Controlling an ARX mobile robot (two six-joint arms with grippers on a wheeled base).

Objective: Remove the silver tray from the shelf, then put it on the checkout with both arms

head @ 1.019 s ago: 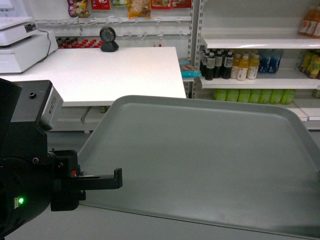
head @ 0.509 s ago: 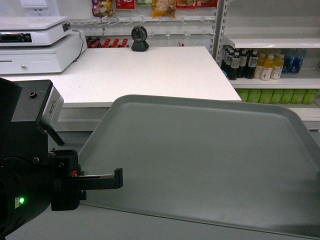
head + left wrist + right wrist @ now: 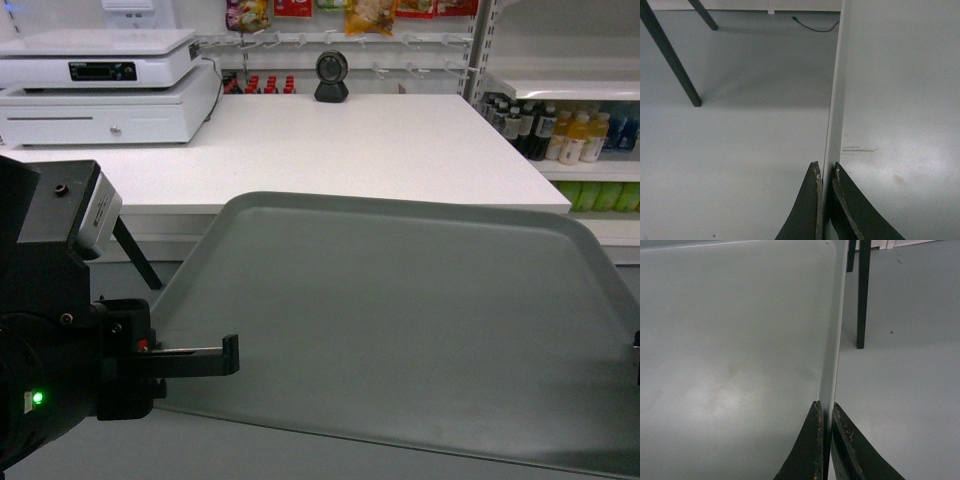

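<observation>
Before the wide white checkout surface (image 3: pixel 340 140), both black two-finger grippers, left gripper (image 3: pixel 824 172) and right gripper (image 3: pixel 824 411), are clamping the flat grey-green tray's (image 3: pixel 400 330) side rims.

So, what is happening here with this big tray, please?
The robot is carrying the silver tray with both arms. The left claw pinches the tray's left rim, and the right claw pinches the right rim. The tray is held in the air above the floor, off the shelf, and in front of the checkout. It is not yet placed on the counter.
</observation>
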